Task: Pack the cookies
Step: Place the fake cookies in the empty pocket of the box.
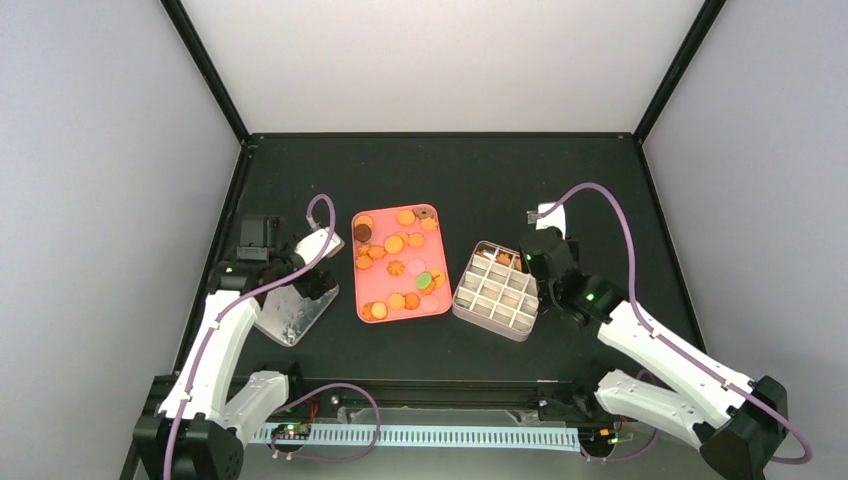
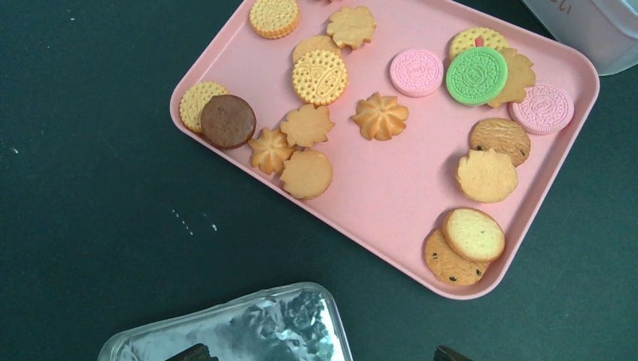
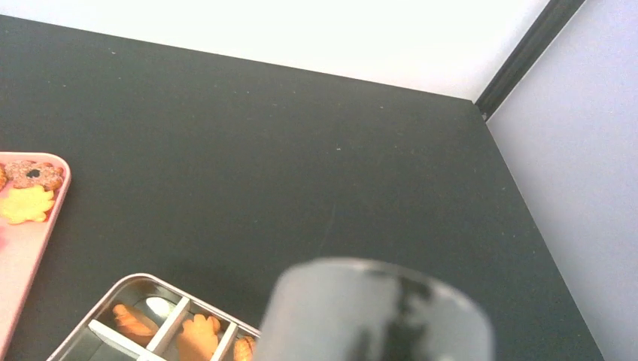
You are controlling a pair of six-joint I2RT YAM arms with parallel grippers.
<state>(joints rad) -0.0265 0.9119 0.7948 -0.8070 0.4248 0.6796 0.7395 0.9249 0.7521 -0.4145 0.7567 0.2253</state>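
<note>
Several cookies (image 2: 320, 77), mostly golden and orange with a brown, a green and two pink ones, lie on a pink tray (image 2: 391, 203); the overhead camera shows this tray (image 1: 385, 262) mid-table. A few cookies (image 3: 197, 335) sit in the far cells of a divided metal box (image 1: 497, 290). My left gripper (image 2: 323, 353) is open, one fingertip (image 2: 197, 352) over a shiny metal lid (image 2: 241, 327), the other over bare table. My right gripper (image 1: 545, 240) hovers at the box's far right corner, shut on a broad, round-topped grey thing that blurs across its own view and hides its fingers.
The metal lid (image 1: 292, 316) lies left of the tray, under my left arm. Black frame posts (image 1: 205, 70) and the enclosure walls ring the dark table (image 1: 440, 170). A purple cable (image 1: 610, 205) loops off each arm.
</note>
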